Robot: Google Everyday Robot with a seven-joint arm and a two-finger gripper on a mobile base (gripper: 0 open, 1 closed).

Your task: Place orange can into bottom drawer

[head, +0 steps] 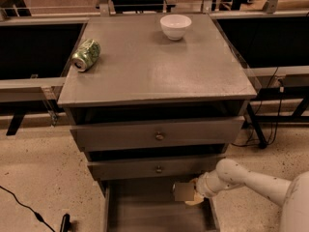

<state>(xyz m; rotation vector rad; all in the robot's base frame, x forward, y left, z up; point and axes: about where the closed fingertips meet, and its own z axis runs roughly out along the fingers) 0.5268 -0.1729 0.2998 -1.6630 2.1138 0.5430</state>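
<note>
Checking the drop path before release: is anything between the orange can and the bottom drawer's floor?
Nothing visible. The claw holds the orange can just over the open bottom drawer, near its right wall, and the plank floor beneath it looks bare.

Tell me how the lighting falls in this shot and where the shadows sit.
Camera view: warm light brightens the cabinet top and the white bowl, which casts a soft shadow at its base; the bottom drawer lies in shade under the cabinet, dimming the orange can that the pincer holds over it.
</note>
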